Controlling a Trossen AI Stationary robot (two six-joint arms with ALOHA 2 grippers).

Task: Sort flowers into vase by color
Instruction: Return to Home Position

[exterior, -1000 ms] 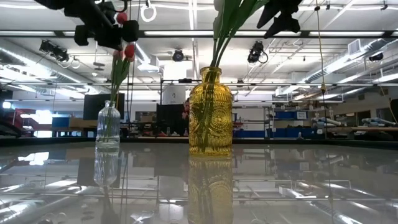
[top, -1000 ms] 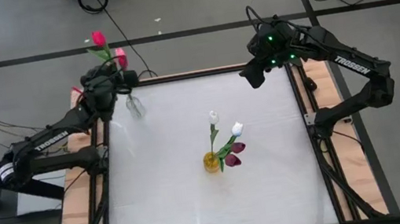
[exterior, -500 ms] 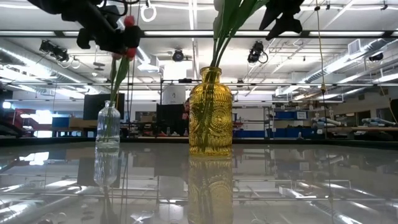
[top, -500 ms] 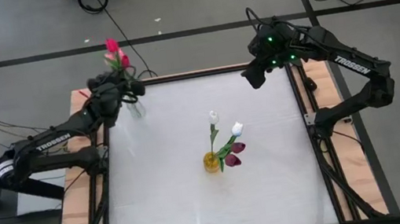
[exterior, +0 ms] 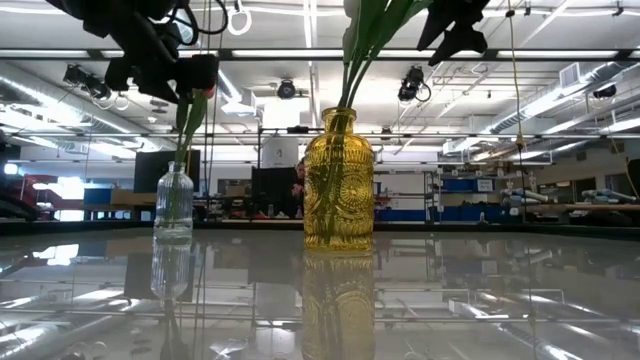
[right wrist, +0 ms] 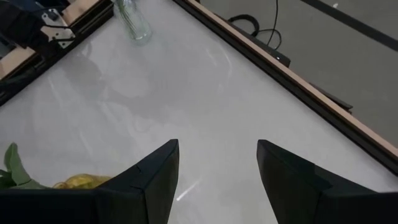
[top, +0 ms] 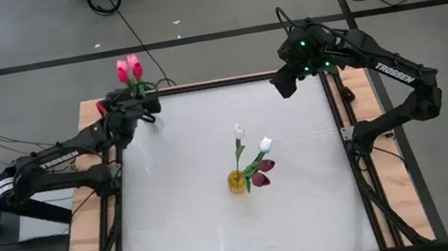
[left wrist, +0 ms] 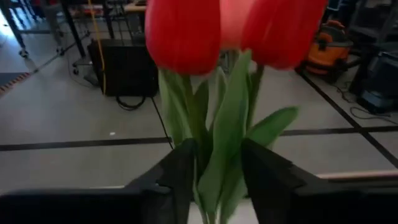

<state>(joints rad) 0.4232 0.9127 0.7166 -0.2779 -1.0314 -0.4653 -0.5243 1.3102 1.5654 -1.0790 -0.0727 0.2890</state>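
Observation:
Red and pink flowers stand with their stems in the clear glass vase at the table's far left. My left gripper is open just above the vase mouth, one finger on each side of the green stems and leaves, below the red heads. The yellow vase at mid-table holds two white tulips and two dark purple ones. My right gripper hovers open over the far right corner, holding nothing. My left gripper has its fingers level on either side of the flowers' stems and leaves, a little above the clear vase. The leaves fill most of the gap; I cannot tell whether a finger touches them. The flowers stand upright in the vase.
Wooden rails frame the white table on its left and right. Between the two vases the glossy tabletop is bare. A black cable lies on the floor beyond the far edge.
My left gripper has come down and a little toward the table's right, over the clear vase. The flower it carried has swung from leaning left to upright, and its head now sits lower, beside the pink head in that vase.

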